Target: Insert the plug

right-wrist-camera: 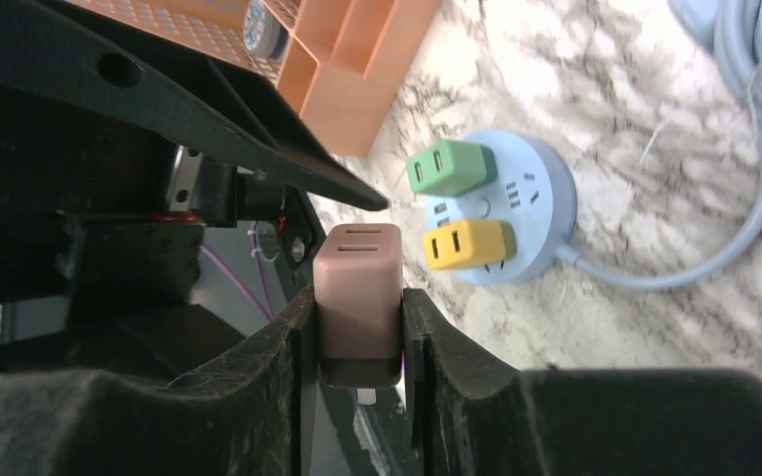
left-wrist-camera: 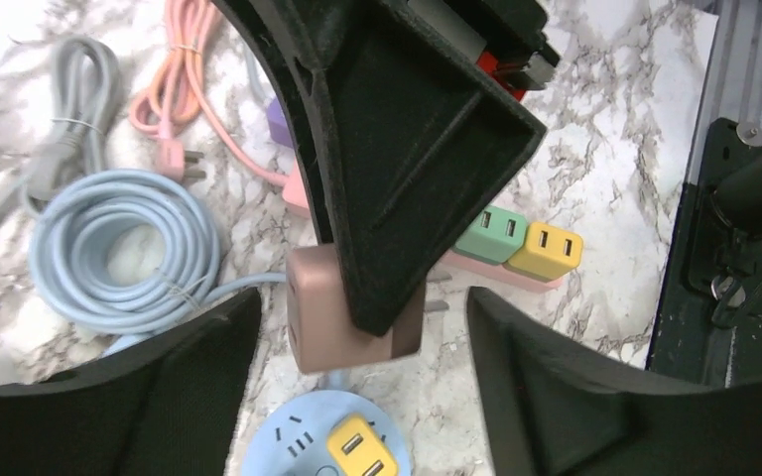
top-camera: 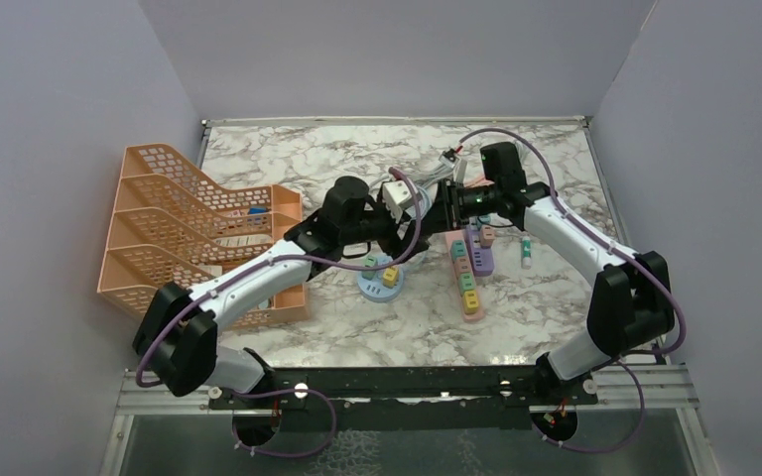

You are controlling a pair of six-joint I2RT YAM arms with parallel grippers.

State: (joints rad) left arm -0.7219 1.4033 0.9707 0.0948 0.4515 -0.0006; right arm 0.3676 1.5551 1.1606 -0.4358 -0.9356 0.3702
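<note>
- Nearest, a round pale-blue socket hub (right-wrist-camera: 554,188) lies on the white marble tabletop (top-camera: 556,297), carrying a green adapter (right-wrist-camera: 446,167) and a yellow adapter (right-wrist-camera: 466,243).
- Just beyond it, the right gripper (right-wrist-camera: 357,297) pinches a dusty-pink cube plug (right-wrist-camera: 357,263) between both fingers, clear of the hub.
- The left gripper (left-wrist-camera: 362,297) faces it, fingers spread either side of the plug without touching.
- Farther back lie a coiled pale-blue cable (left-wrist-camera: 124,248) and a pink cable (left-wrist-camera: 184,89).

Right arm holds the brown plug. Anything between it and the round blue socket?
Nothing visible lies between the brown plug, clamped in the right gripper, and the round blue socket. A green adapter and a yellow adapter fill two positions; bare slots show beside them. The left gripper flanks the plug, open.
</note>
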